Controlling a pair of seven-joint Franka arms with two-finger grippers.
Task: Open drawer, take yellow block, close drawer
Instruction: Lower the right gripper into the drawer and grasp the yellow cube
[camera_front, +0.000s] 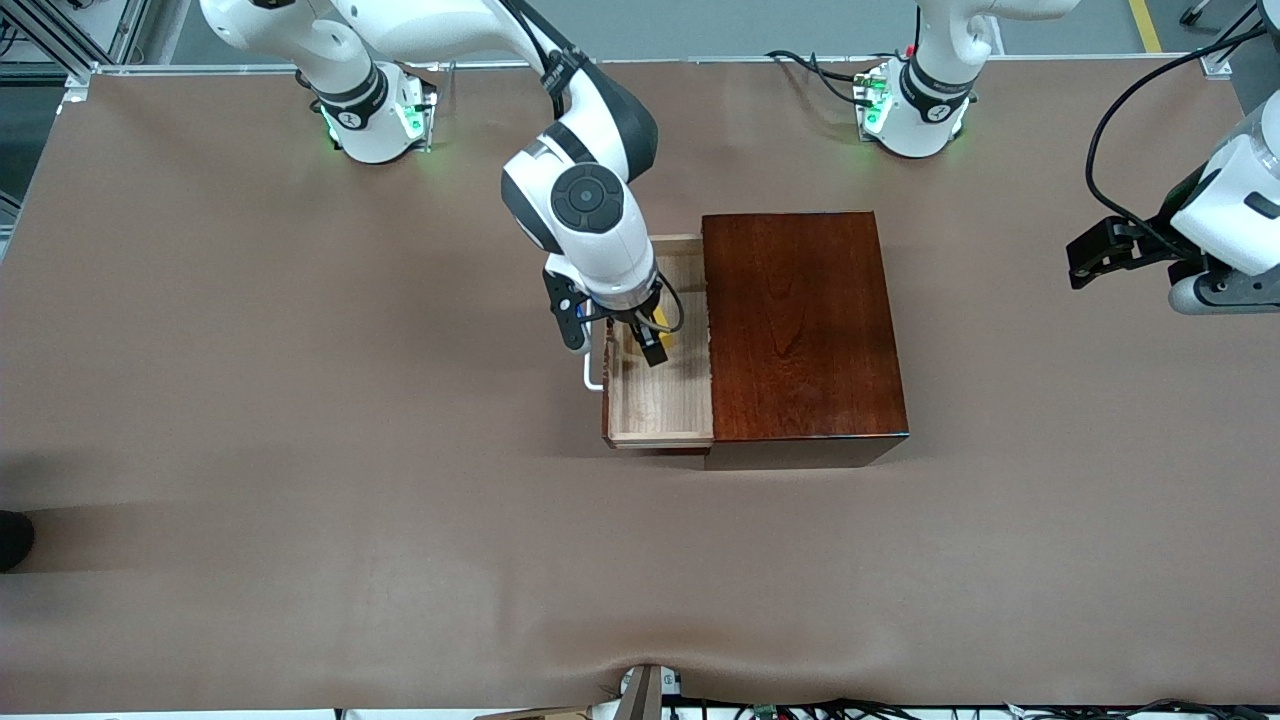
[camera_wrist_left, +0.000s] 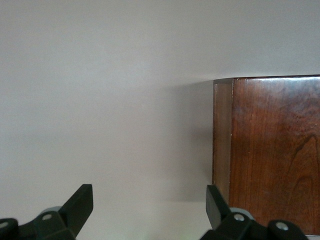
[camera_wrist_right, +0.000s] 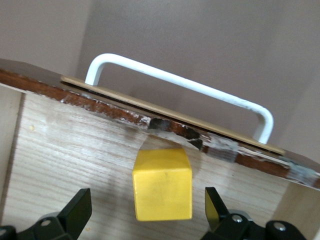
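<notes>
The drawer (camera_front: 660, 412) is pulled out of the dark reddish-brown wooden box (camera_front: 800, 330) toward the right arm's end of the table, and its white handle (camera_front: 592, 372) shows. The yellow block (camera_front: 662, 325) lies on the tray floor. My right gripper (camera_front: 648, 345) is open, down in the drawer. In the right wrist view the block (camera_wrist_right: 162, 184) sits between its spread fingers (camera_wrist_right: 80, 205) with a gap on each side, near the drawer's front wall and the handle (camera_wrist_right: 185, 85). My left gripper (camera_front: 1090, 255) waits open, above the table past the box.
The left wrist view shows my open left gripper (camera_wrist_left: 150, 200) over bare table beside a side wall of the box (camera_wrist_left: 275, 150). Brown table cover (camera_front: 300, 450) lies all round the box. Cables run along the edge nearest the front camera.
</notes>
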